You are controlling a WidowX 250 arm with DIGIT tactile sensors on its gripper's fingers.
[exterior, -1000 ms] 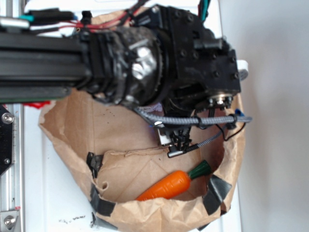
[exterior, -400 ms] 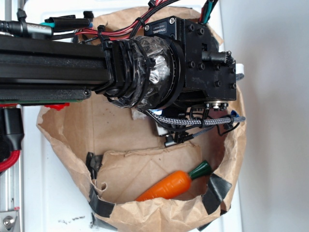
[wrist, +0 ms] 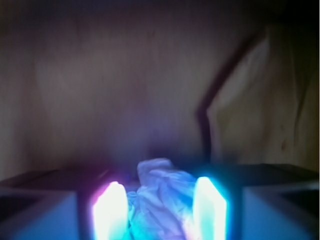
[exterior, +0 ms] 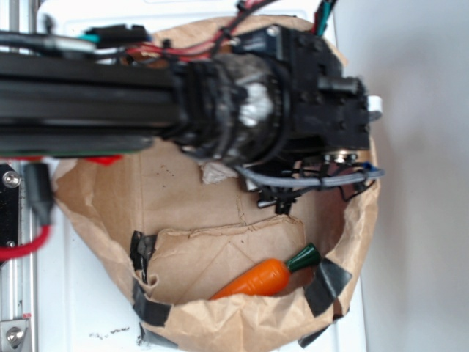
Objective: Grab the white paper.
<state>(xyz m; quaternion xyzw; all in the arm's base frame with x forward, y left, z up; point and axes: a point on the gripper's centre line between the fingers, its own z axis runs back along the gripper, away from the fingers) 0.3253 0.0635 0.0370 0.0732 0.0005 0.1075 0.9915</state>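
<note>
Two glowing fingers (wrist: 114, 212) of the gripper (wrist: 160, 210) stand apart at the bottom of the wrist view, with the white paper (wrist: 160, 200) lying between them. The wad fills most of the gap, and its lumpy top rises a little above the fingertips; whether the pads press on it cannot be told through the blur and glare. Beyond it the brown wall of the paper bag (wrist: 100, 90) fills the view, with a dark crease running down on the right.

From the exterior camera the jaws show just below the black wrist housing of the arm (exterior: 293, 110), which reaches over the bag's far rim. A pale scrap of the white paper (exterior: 215, 173) shows just below the housing, on the bag's floor near its far side. A grey braided cable (exterior: 308, 178) loops beneath the wrist. The toy carrot (exterior: 256, 279) lies well apart near the bag's (exterior: 95, 220) near rim, green top pointing right. Black tape patches (exterior: 328, 282) sit on that rim.
</note>
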